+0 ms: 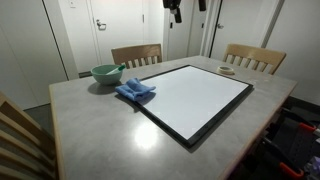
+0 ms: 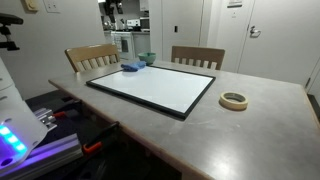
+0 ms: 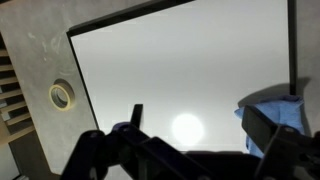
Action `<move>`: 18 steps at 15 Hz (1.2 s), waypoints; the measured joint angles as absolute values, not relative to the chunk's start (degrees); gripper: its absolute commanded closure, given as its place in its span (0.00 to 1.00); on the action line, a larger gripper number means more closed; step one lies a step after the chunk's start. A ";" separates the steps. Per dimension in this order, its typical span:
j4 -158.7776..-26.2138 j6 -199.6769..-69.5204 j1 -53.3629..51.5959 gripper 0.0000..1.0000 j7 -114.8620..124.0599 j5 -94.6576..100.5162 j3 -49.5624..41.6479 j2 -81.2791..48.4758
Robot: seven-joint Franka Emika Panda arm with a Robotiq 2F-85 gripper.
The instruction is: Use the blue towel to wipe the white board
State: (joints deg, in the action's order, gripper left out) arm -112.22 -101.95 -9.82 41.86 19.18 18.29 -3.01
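Note:
The white board with a black frame lies flat on the grey table; it shows in both exterior views and fills the wrist view. The crumpled blue towel lies on the board's corner near the bowl, also visible in an exterior view and at the right edge of the wrist view. My gripper is open and empty, high above the board, with only its lower part showing at the top of an exterior view. It is apart from the towel.
A teal bowl stands beside the towel, off the board. A roll of tape lies on the table past the board's other end. Two wooden chairs stand at the table's far side.

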 measured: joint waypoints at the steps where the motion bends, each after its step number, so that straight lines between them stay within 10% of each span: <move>1: -110.85 -102.10 -10.62 0.00 42.51 20.34 17.95 -4.95; 18: -85.62 -106.42 -21.51 0.00 31.20 24.98 8.37 -34.62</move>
State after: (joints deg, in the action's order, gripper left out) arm -85.62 -106.42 -21.51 31.20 24.98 8.37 -34.62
